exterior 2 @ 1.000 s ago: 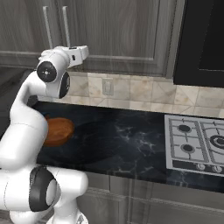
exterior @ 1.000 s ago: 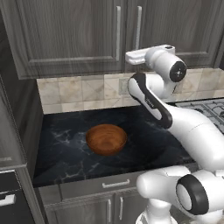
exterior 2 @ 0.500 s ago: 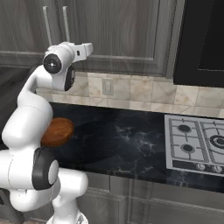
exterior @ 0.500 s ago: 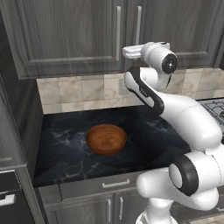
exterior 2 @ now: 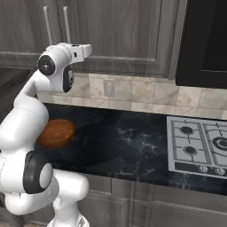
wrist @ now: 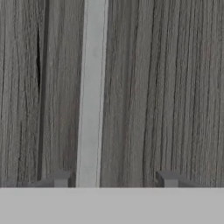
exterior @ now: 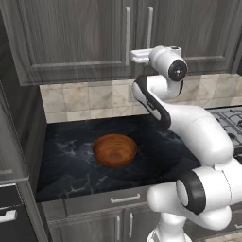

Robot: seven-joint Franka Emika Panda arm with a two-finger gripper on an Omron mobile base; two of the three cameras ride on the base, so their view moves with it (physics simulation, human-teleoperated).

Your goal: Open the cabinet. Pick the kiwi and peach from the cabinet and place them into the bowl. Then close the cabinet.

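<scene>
Reaching up from the lower right of the left base view, the arm folds back on itself and holds its gripper [exterior: 133, 56] level at upper centre, against the closed cabinet [exterior: 75, 38], at the lower part of the right door's silver handle [exterior: 150, 26]. At lower centre the bowl [exterior: 115, 150] sits on the dark counter [exterior: 66, 160]. In the hand view the handle [wrist: 91, 92] runs vertically left of centre; the fingertips [wrist: 59, 179] stand apart at the bottom edge, with the bar just inside the left tip, and contact cannot be judged. In the right base view the gripper [exterior 2: 88, 50] lies at upper left.
</scene>
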